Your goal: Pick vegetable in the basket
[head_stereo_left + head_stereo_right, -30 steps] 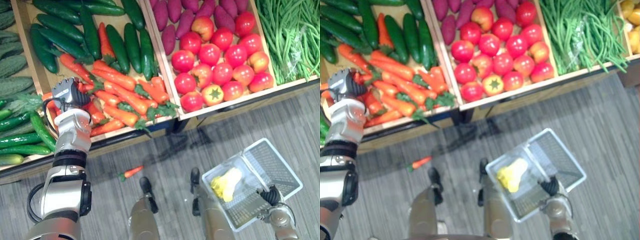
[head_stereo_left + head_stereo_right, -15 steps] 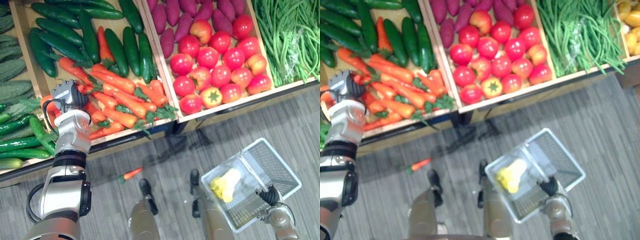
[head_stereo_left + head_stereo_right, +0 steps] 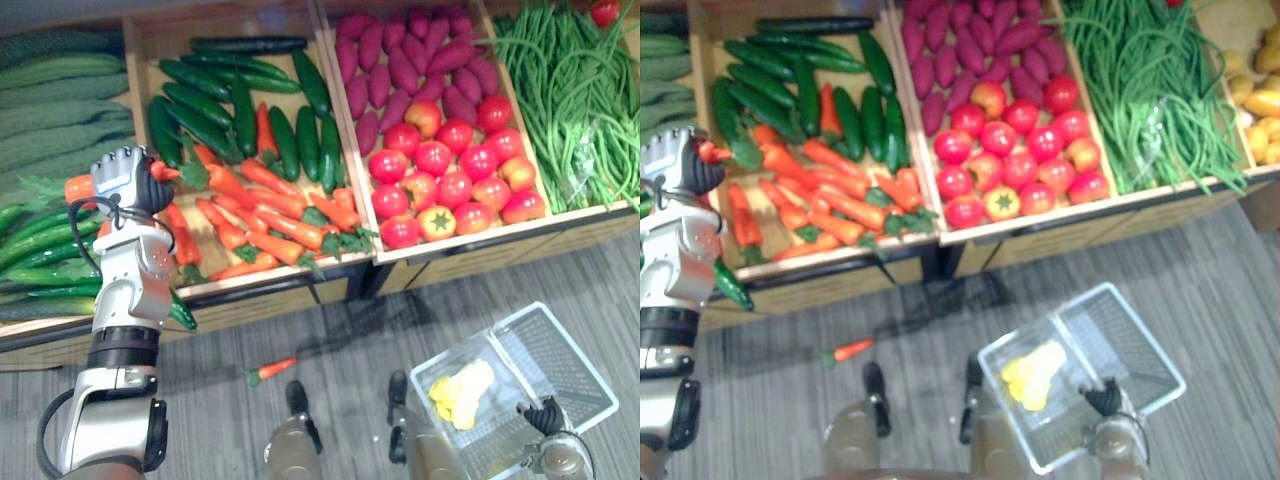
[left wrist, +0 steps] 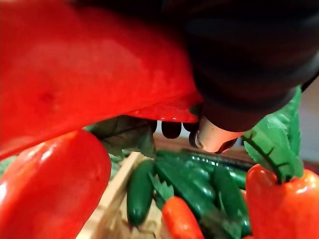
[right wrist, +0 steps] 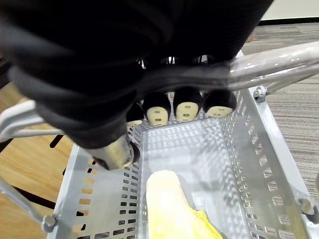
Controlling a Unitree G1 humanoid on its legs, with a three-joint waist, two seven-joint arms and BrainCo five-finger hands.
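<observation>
My left hand (image 3: 122, 176) hovers over the left edge of the carrot pile (image 3: 270, 210) in the wooden display bin, shut round an orange carrot (image 3: 78, 188) whose ends stick out on both sides of the fist. Close up, that carrot (image 4: 75, 64) lies across the palm with the dark fingertips (image 4: 172, 129) curled under it. At the lower right my right hand (image 3: 548, 415) is shut on the metal handle (image 5: 279, 57) of a silver-grey basket (image 3: 560, 340). A pale yellow vegetable (image 3: 460, 392) lies in the basket.
Dark cucumbers (image 3: 240, 110) lie behind the carrots, with sweet potatoes (image 3: 410, 70) and red tomatoes (image 3: 450, 180) in the bin beside them and green beans (image 3: 580, 100) further right. One carrot (image 3: 270, 370) lies on the grey floor before the stand.
The camera has tilted, so the whole picture has shifted. My left hand has risen off the carrot pile with a carrot in its grip. The right hand still holds the basket.
</observation>
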